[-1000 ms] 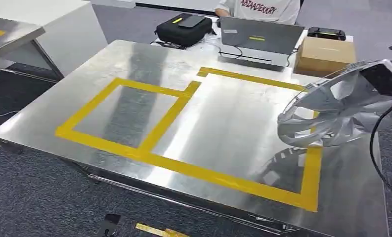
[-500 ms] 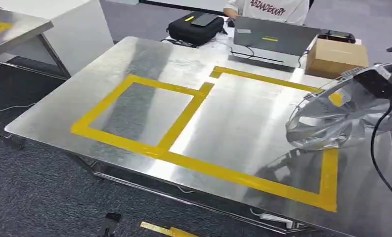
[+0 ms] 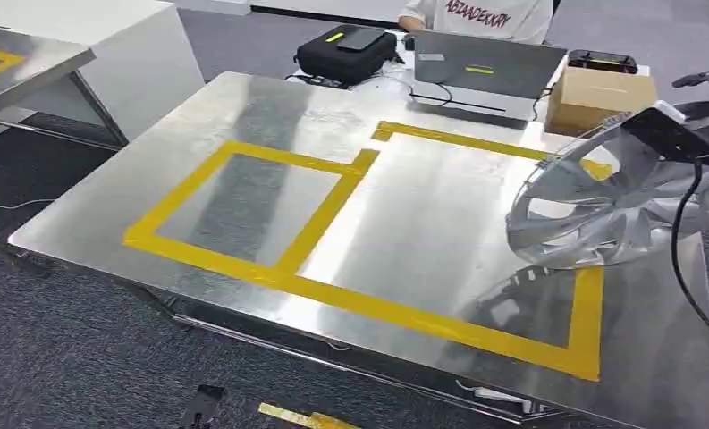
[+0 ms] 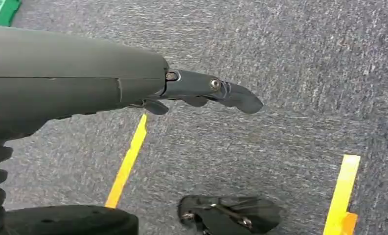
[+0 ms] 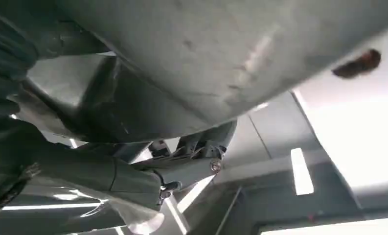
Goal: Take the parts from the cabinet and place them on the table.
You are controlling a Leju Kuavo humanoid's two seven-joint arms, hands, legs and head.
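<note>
My right hand (image 5: 133, 171) is clamped on the part (image 3: 592, 201), a silver finned wheel. In the head view the part sits at 3 o'clock, tilted on edge above the right side of the counter (image 3: 109, 223); its lower rim is close to the surface, but contact cannot be confirmed. The part overlaps the right-hand strip of the yellow tape outline (image 3: 350, 299), which marks two adjoining rectangles on the steel top. In the right wrist view my fingers (image 5: 201, 166) wrap under the part's grey metal.

My left hand (image 4: 201, 93) hangs over the grey carpet (image 4: 299, 58), holding nothing. Its fingers (image 4: 236, 98) are extended with a slight curl. Yellow floor tape (image 4: 128, 161) lies below it.

At 12 o'clock, beyond the counter's far edge, are a black case (image 3: 346, 49), a grey laptop (image 3: 485, 71) and a cardboard box (image 3: 596, 94). A person (image 3: 476, 16) in a white shirt sits behind them. A second steel table (image 3: 20, 67) stands at 10 o'clock.
</note>
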